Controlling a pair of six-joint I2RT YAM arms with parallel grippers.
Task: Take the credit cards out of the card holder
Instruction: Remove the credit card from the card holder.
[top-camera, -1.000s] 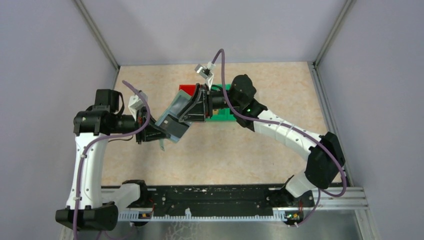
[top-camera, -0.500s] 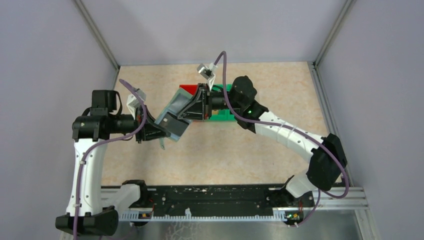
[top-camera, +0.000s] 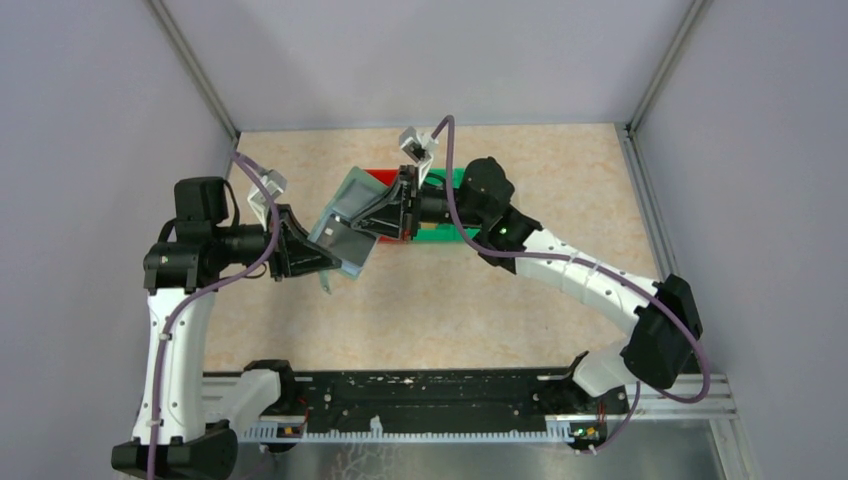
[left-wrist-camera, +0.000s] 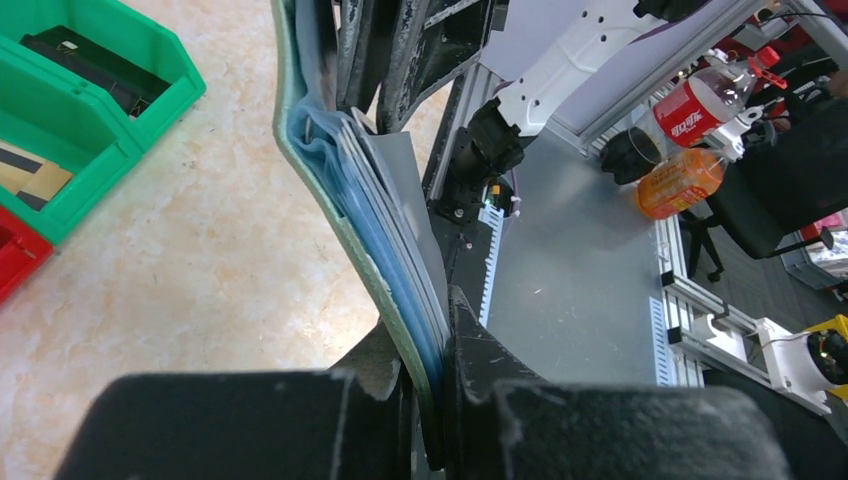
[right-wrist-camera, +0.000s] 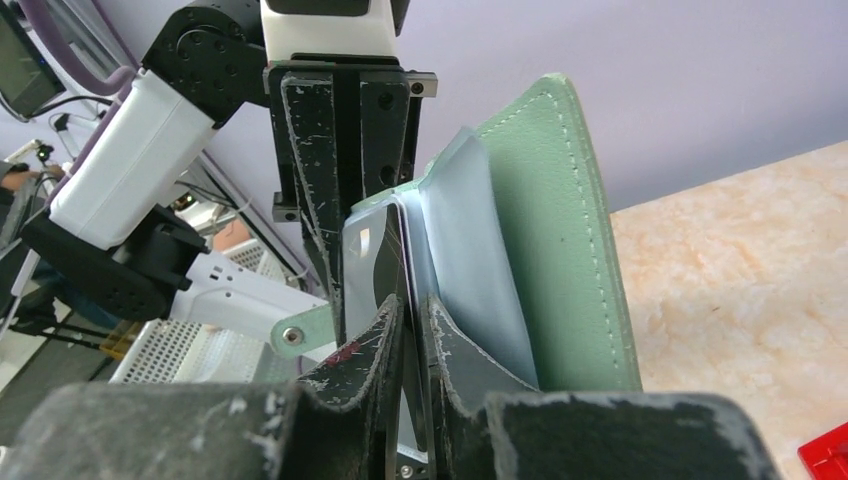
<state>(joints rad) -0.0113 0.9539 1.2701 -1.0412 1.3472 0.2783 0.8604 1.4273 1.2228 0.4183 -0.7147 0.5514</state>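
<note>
The grey-green card holder (top-camera: 345, 222) hangs open above the table between the two arms. My left gripper (left-wrist-camera: 435, 335) is shut on its lower edge, pinching the green cover (left-wrist-camera: 330, 200) and the pale blue pockets together. From the other side, my right gripper (right-wrist-camera: 412, 305) is shut on the thin dark edge of a credit card (right-wrist-camera: 405, 262) that sticks out of the blue-grey pocket (right-wrist-camera: 470, 260). The green cover (right-wrist-camera: 565, 230) stands just right of those fingers. The small closing tab (right-wrist-camera: 298, 332) dangles below. How many cards sit in the pockets is hidden.
A red bin (top-camera: 378, 178) and a green bin (top-camera: 447, 233) stand on the table behind and under the right gripper; the green bin (left-wrist-camera: 90, 90) holds dark items. The black rail (top-camera: 420, 405) runs along the near edge, grey walls on three sides.
The right gripper's jaws have closed on the card's edge. Both grippers and the holder have shifted slightly toward the back of the table, and the holder stands more upright.
</note>
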